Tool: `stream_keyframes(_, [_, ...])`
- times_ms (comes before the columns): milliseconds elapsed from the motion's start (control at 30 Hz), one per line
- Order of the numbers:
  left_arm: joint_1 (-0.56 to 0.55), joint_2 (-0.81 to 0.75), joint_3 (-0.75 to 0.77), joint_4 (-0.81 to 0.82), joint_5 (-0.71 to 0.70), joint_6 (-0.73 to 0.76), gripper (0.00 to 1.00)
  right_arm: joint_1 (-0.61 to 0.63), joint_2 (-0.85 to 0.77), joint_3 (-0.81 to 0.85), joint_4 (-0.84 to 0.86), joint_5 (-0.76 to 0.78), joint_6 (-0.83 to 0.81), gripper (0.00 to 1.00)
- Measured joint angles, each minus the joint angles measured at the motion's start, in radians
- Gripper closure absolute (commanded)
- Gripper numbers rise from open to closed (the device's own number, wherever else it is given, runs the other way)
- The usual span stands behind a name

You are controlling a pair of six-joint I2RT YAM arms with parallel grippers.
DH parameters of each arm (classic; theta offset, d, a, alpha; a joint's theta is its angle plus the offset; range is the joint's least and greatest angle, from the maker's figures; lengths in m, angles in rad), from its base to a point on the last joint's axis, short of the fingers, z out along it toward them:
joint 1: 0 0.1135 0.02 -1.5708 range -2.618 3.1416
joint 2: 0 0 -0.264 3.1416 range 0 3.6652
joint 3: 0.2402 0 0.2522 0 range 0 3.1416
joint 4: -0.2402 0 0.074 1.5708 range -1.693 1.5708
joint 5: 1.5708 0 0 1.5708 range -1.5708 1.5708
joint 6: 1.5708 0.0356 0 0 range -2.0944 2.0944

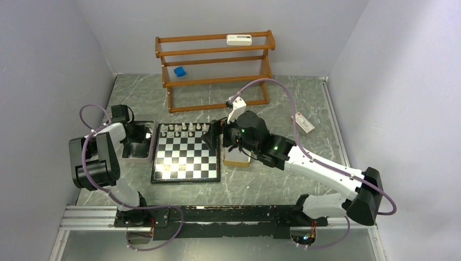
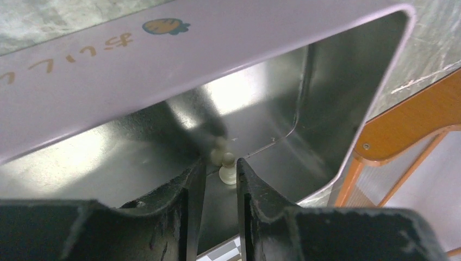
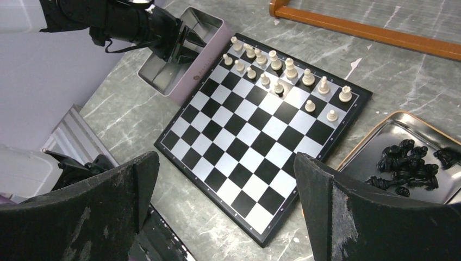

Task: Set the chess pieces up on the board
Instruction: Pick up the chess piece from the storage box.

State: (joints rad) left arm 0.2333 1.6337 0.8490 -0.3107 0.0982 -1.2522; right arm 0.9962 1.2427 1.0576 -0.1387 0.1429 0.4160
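The board (image 1: 186, 155) mid-worktop holds cream pieces (image 3: 282, 68) nearly filling its far two rows, the black pieces (image 3: 410, 163) all wait in the right-edge tray (image 3: 375, 133) beside the wide-open, empty right gripper (image 3: 225, 159), and the left gripper (image 2: 220, 166), jaws narrow, flanks a cream pawn (image 2: 228, 169) in the left-edge tray (image 2: 337, 81), grip unclear.

Hiragana "おいし" (image 2: 81, 51) beside orange logo (image 2: 166, 26) on tray wall (image 2: 244, 38)

Cream pawn (image 2: 227, 169): sat between the left gripper (image 2: 221, 166) jaws; I couldn't tell if they touched it.
Pawn's reflection (image 2: 218, 148): was blurred past those jaw tips.
Black pieces (image 3: 410, 163): lay heaped beyond one right gripper (image 3: 225, 160) jaw, kinds indistinct.
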Motion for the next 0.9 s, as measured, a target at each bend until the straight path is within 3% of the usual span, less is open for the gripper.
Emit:
stream_keyframes(167, [-0.013,0.017,0.002,-0.001,0.003,-0.012,0.68,0.0,-0.006,-0.006,-0.001,0.004,-0.002,0.0])
stream_keyframes(633, [-0.026,0.026,0.014,-0.013,-0.009,-0.024,0.95,0.001,-0.028,-0.018,0.0,0.008,-0.002,0.0])
stream_keyframes(900, [-0.027,-0.068,0.059,-0.091,-0.114,0.021,0.95,0.001,-0.053,-0.041,0.004,0.013,-0.001,0.0])
